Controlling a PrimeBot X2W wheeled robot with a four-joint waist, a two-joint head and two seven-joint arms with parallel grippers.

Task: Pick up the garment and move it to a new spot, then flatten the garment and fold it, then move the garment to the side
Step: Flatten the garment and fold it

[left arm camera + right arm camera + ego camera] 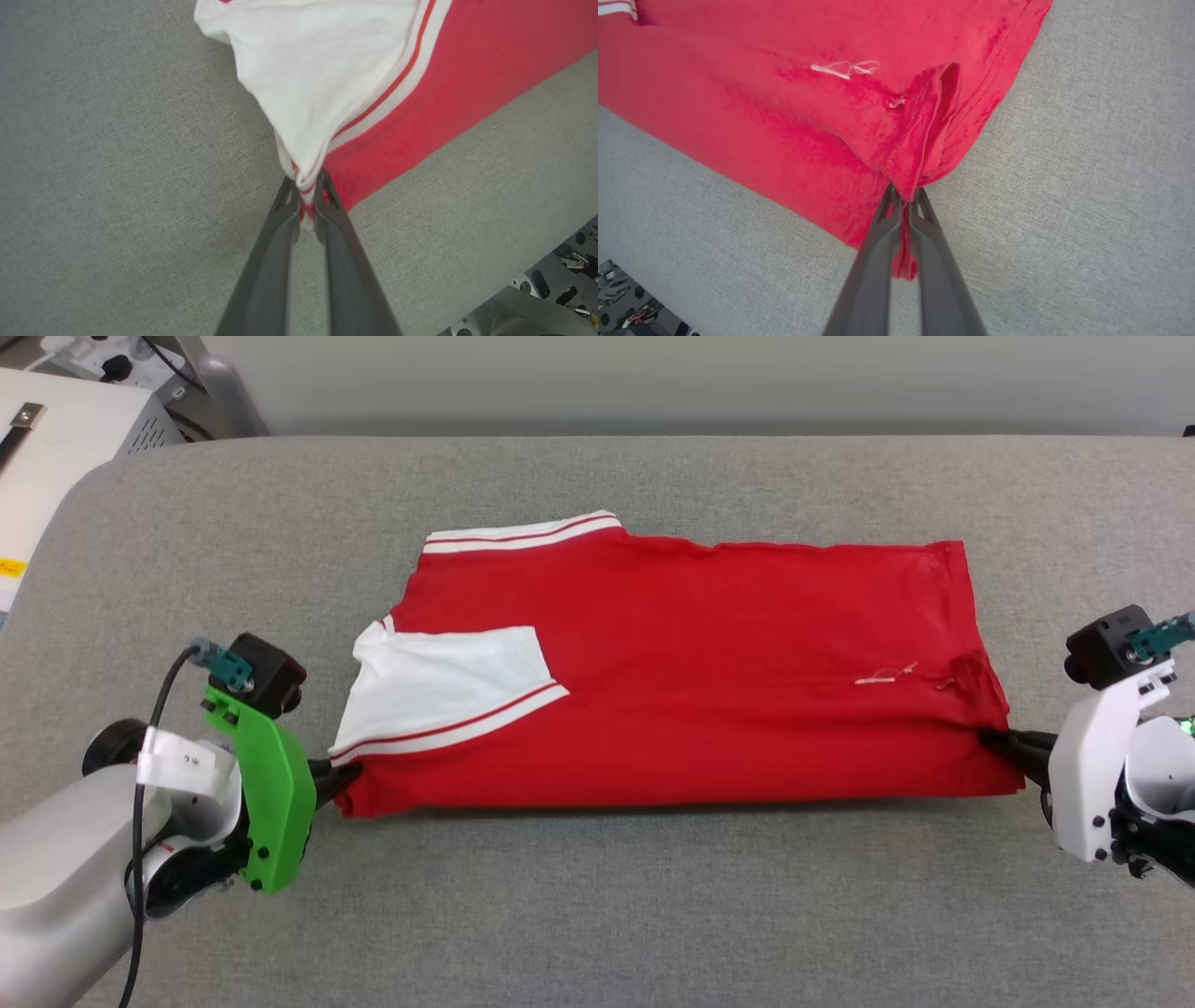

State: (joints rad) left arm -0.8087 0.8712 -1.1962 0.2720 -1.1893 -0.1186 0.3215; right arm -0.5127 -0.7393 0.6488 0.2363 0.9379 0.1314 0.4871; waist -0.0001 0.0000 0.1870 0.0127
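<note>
Left gripper is pinching the garment at its near-left corner, fingers closed on sleeve trim and red cloth. Right gripper is clamping the near-right corner. Garment is lying folded mid-table on the grey padded table, long side parallel to the near edge. White cable tag is showing marks too small to read.

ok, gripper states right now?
Left gripper: jaws shut on the shirt, near-left corner.
Right gripper: jaws shut on the shirt, near-right corner.
</note>
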